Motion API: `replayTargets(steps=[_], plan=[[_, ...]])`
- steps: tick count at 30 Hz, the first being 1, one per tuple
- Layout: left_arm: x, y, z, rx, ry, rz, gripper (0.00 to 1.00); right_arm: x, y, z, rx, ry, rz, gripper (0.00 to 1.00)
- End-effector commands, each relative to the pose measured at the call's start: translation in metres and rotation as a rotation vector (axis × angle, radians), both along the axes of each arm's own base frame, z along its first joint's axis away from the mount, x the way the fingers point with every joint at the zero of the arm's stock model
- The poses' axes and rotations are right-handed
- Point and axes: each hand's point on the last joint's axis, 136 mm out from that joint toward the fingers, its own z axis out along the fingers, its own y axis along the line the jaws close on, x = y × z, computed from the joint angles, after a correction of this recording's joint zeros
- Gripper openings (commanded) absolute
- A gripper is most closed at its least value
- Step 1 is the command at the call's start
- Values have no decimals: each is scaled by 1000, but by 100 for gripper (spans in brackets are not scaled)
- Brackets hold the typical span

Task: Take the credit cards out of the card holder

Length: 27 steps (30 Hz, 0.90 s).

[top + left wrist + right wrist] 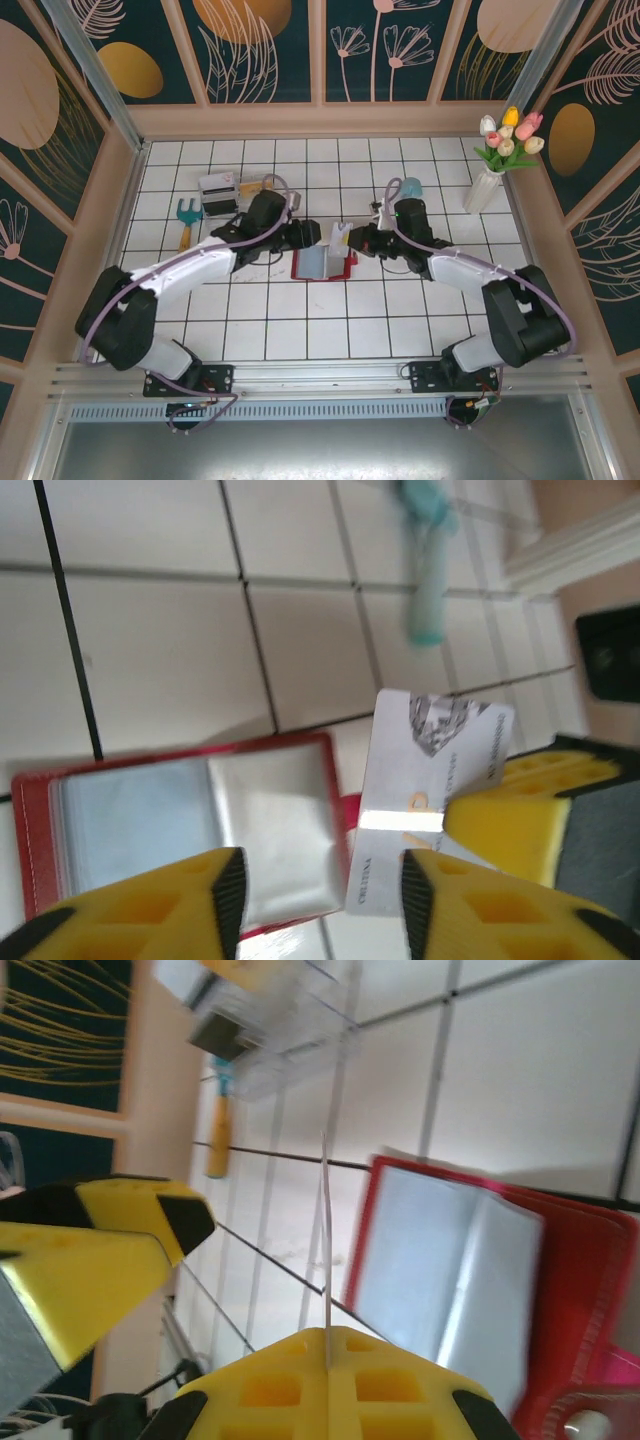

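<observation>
The right gripper point(326, 1348) is pinching 1 pale credit card point(430, 780) tight between its 2 yellow fingers, holding it upright at the end of the card holder nearer the right arm. The card is showing grey print and lines of dark lettering, too blurred to read. The left gripper point(320, 890) is hanging with its fingers apart and nothing between them, just over the red card holder point(170, 820). The holder is lying open on the white tiled table point(260, 320), pale pockets facing up. Beyond the left arm, a clear plastic box point(220, 190) is holding small items I cannot make out. A white vase point(485, 190) is holding tulips point(510, 135).
</observation>
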Motion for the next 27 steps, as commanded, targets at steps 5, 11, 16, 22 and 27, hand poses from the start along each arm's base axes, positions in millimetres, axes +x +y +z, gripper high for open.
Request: replayTargets(steps=[5,11,16,22,27], plan=[[-10,2,49,-261,-40,-27,64,-1,14,82,260,-198,69,6],[-24,-14,74,-422,-50,-131,63,-6,22,106,341,-230,120,6],[-25,-17,84,-457,-73,-154,48,-13,30,107,342,-236,164,7],[-32,-19,100,-514,-119,-199,33,-15,28,112,370,-235,153,6],[-38,-19,105,-558,-124,-220,25,-14,28,122,401,-243,141,7]])
